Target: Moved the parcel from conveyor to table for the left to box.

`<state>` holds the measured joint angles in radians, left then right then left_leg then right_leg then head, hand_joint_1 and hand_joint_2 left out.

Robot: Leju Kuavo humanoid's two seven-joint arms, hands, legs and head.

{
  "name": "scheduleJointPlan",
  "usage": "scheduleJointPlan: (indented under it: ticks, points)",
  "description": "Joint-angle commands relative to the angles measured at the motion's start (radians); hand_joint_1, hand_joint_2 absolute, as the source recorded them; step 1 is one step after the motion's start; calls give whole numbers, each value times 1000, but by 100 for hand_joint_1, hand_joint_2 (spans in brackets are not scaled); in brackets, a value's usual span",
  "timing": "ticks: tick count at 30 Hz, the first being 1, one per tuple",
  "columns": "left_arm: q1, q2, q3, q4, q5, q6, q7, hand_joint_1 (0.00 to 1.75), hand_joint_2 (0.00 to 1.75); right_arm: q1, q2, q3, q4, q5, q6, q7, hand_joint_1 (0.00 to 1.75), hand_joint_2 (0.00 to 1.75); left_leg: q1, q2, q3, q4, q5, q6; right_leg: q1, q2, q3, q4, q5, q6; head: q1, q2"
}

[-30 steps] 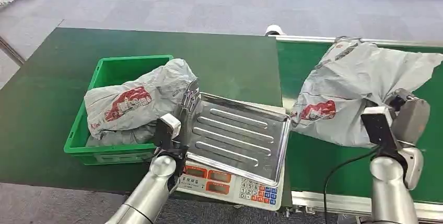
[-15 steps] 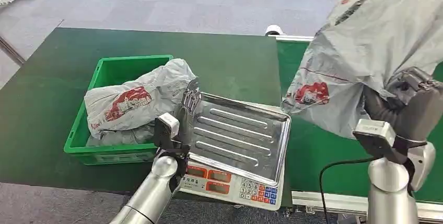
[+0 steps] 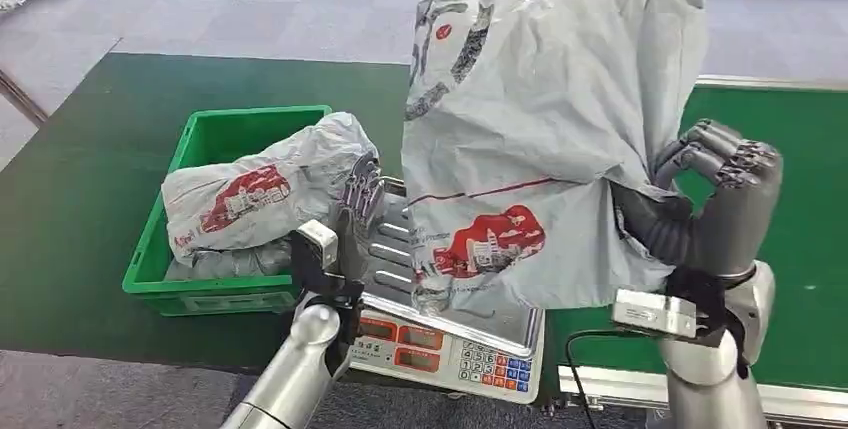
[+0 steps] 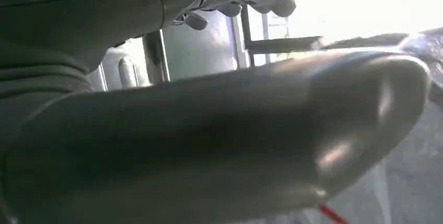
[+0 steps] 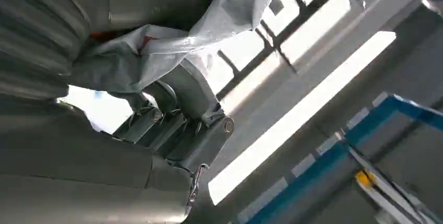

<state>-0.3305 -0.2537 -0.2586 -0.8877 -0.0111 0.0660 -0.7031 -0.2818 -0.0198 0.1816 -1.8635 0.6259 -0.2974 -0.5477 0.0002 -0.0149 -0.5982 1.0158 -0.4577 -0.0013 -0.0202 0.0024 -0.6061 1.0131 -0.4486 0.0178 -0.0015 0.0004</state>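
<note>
Parcel now off green conveyor, above scale.

scale on table edge (steel tray on top) | grey carpet floor beyond

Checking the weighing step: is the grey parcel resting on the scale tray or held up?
Held up: the right hand grips the grey parcel, hanging over the scale tray.
</note>
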Motion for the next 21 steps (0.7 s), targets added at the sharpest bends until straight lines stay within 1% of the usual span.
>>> scheduleJointPlan:
  ticks: [1,6,9,12,14,16,17,21]
  points:
    - [-21,1,40,44,5,-4,5,0,0,-73,-26,138,318,-153,184,35,175,175,2,6,5,-3,0,-1,2,4,4,-4,2,-2,0,0]
    - [-21,1,40,44,5,-4,5,0,0,-73,-26,138,318,-153,184,35,175,175,1,2,2,0,0,0,1,1,1,-1,1,-1,0,0]
    - [-21,1,40,44,5,-4,5,0,0,-73,-26,138,318,-153,184,35,175,175,1,4,4,-2,0,0,1,2,3,-3,1,-1,0,0]
    - [-21,1,40,44,5,-4,5,0,0,-73,-26,138,318,-153,184,35,175,175,1,2,2,-1,0,0,1,1,2,-1,0,-1,0,0]
    - [-21,1,40,44,5,-4,5,0,0,-73,-26,138,318,-153,184,35,175,175,1,3,3,-1,0,-1,1,2,3,-2,1,-1,0,0]
    - [-21,1,40,44,5,-4,5,0,0,-73,-26,138,318,-153,184,35,175,175,0,2,2,-1,0,0,1,1,1,-1,1,-1,0,0]
    - [-21,0,42,42,7,-5,5,0,175,-73,-30,155,338,-155,214,45,175,175,1,4,3,-2,0,0,2,2,3,-3,1,-2,0,0]
    - [-21,-3,44,48,9,-9,5,0,175,-50,-21,176,417,-163,226,41,175,175,1,3,3,-1,0,0,2,2,3,-2,1,-1,0,0]
